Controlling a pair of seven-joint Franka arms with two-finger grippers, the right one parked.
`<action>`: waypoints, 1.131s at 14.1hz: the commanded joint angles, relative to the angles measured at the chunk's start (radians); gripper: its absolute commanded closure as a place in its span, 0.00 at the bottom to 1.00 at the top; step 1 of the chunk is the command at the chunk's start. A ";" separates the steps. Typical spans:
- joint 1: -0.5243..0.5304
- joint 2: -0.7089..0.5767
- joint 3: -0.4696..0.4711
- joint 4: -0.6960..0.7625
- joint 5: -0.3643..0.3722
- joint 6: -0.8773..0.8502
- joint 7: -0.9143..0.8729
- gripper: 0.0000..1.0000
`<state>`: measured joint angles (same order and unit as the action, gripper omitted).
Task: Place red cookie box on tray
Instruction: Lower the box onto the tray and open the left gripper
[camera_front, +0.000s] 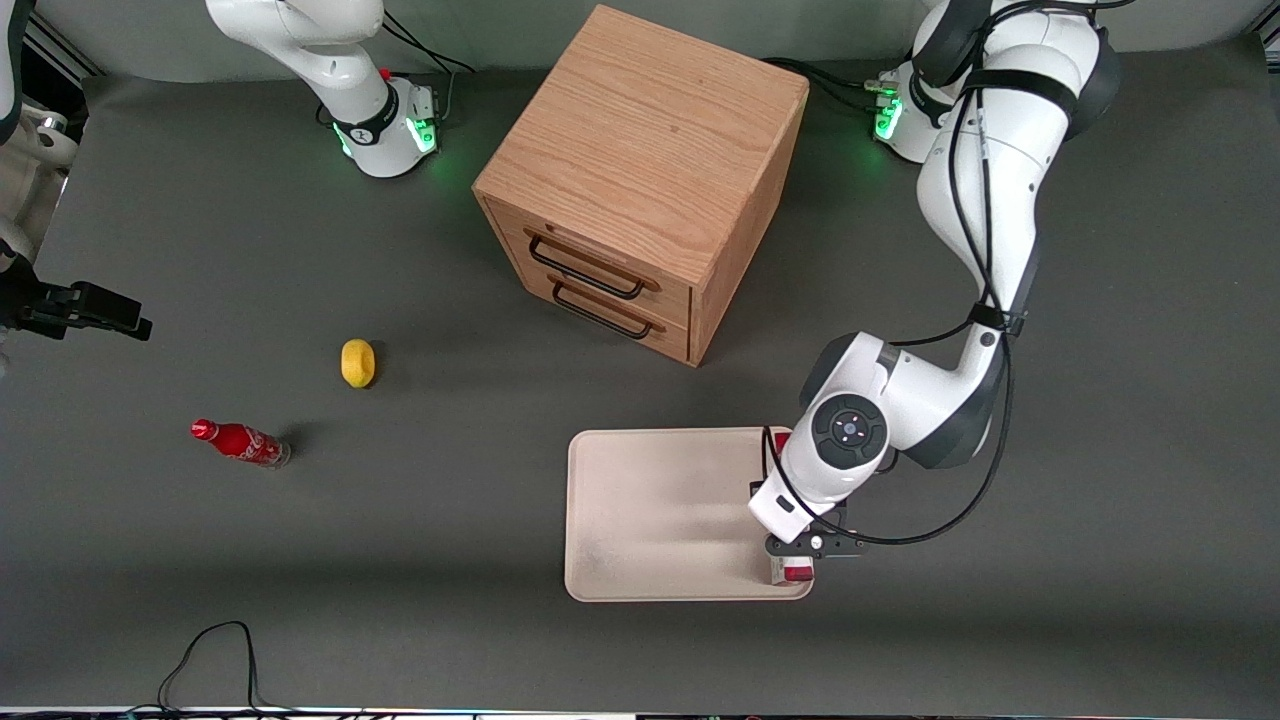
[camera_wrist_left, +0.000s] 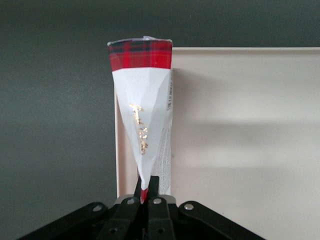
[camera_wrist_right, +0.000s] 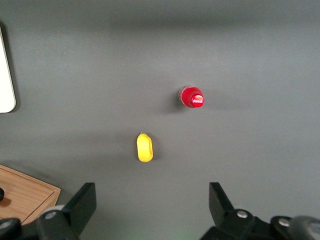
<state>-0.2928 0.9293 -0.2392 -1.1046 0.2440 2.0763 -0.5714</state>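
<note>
My left gripper (camera_front: 800, 548) is shut on the red cookie box (camera_wrist_left: 142, 100), pinching one thin edge between its fingers (camera_wrist_left: 153, 186). The box hangs from the gripper (camera_wrist_left: 146, 192) with its white face toward the wrist camera and its red tartan end pointing away from the fingers. It sits over the rim of the cream-pink tray (camera_wrist_left: 240, 125), along the tray's side toward the working arm's end. From the front, only the two ends of the box (camera_front: 790, 571) show, one on each side of the wrist, at the tray (camera_front: 650, 510) edge. Whether the box touches the tray is unclear.
A wooden two-drawer cabinet (camera_front: 640, 180) stands farther from the front camera than the tray. A yellow lemon (camera_front: 357, 362) and a small red bottle (camera_front: 240, 442) lie toward the parked arm's end of the table. A black cable (camera_front: 215, 650) loops near the table's front edge.
</note>
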 joint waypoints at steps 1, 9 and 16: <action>-0.014 -0.007 0.014 -0.007 0.021 0.013 -0.042 1.00; -0.009 -0.052 0.014 -0.003 0.032 -0.022 -0.079 0.00; -0.014 -0.325 -0.008 0.015 0.014 -0.339 -0.068 0.00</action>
<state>-0.2954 0.7110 -0.2509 -1.0606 0.2573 1.8180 -0.6270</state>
